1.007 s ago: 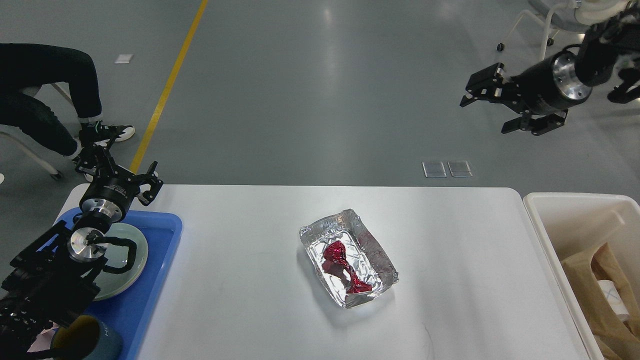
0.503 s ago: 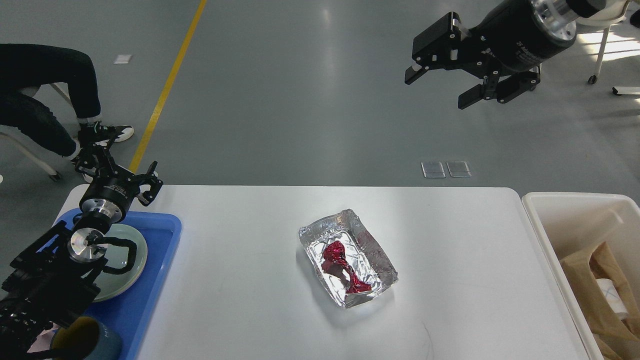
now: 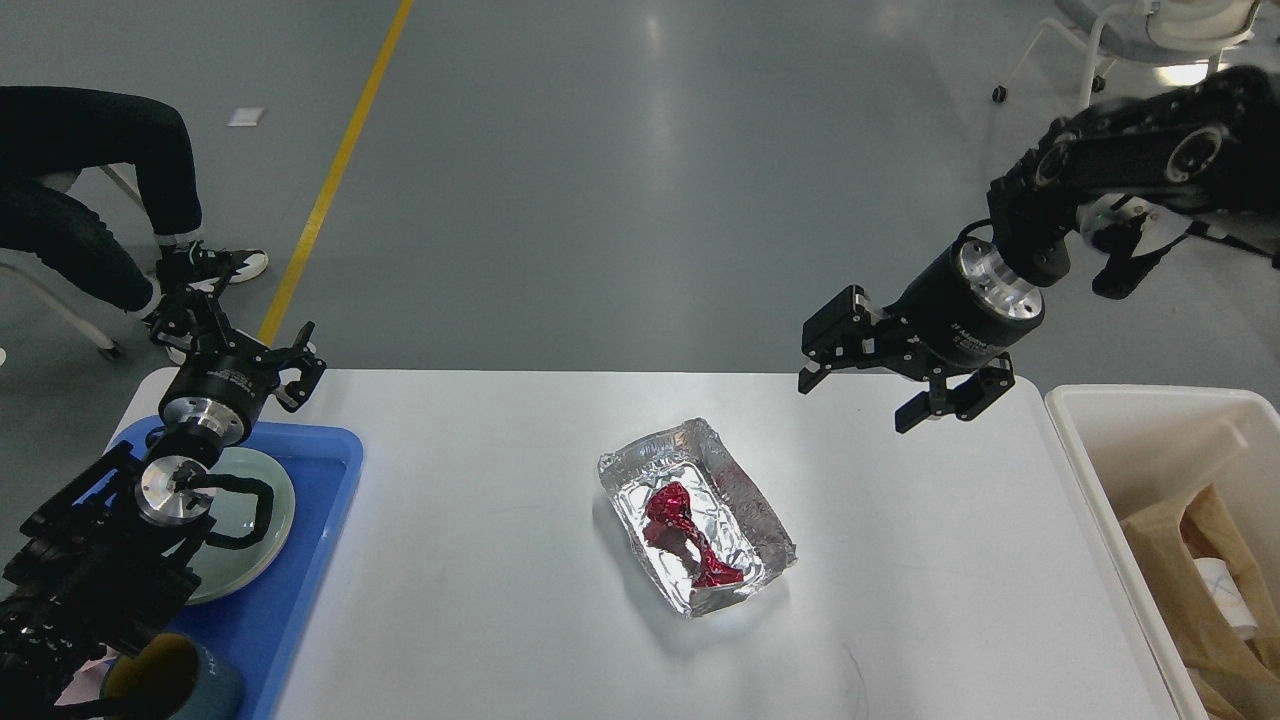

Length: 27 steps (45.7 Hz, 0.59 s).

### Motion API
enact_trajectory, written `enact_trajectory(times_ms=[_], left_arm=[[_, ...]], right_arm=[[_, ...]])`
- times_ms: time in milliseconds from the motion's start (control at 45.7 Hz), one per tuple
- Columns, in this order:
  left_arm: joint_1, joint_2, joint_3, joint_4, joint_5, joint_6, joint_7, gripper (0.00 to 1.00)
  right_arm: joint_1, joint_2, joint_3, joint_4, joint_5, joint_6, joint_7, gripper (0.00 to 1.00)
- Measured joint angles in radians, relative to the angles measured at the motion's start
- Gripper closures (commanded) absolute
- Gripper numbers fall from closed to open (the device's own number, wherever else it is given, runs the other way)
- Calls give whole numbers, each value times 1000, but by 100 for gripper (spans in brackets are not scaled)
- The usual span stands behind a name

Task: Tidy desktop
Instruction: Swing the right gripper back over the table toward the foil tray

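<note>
The white desktop (image 3: 480, 600) fills the lower part of the head view. Near its middle lies a crumpled silver foil tray (image 3: 735, 490) holding a scrap of red wrapper (image 3: 685, 533). My right gripper (image 3: 855, 395) hangs open over the desktop's far right part, up and to the right of the foil tray, with nothing between its fingers. At the far left corner my left gripper (image 3: 240, 335) stands open above the blue tray's far end, also holding nothing.
A blue tray (image 3: 300, 590) at the left edge carries a pale green plate (image 3: 255, 545) and a dark blue cup (image 3: 185, 685). A cream bin (image 3: 1150, 440) with brown paper stands at the right edge. A seated person's legs (image 3: 90, 190) are beyond the left corner.
My right arm swung in from beyond the desktop's far edge and now holds its open gripper well above the desktop's far right part. The left arm and foil tray stayed put.
</note>
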Motion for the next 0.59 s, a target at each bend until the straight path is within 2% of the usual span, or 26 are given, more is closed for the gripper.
enact_trajectory(times_ms=[197,591], left_arm=[[0,0,0,0,0,0,0,3],[0,0,0,0,0,0,0,3]], right_arm=[[-119,4,2,0,-1,-96,-1,0],[-346,4,88,-28,-3,-168,-2,0]])
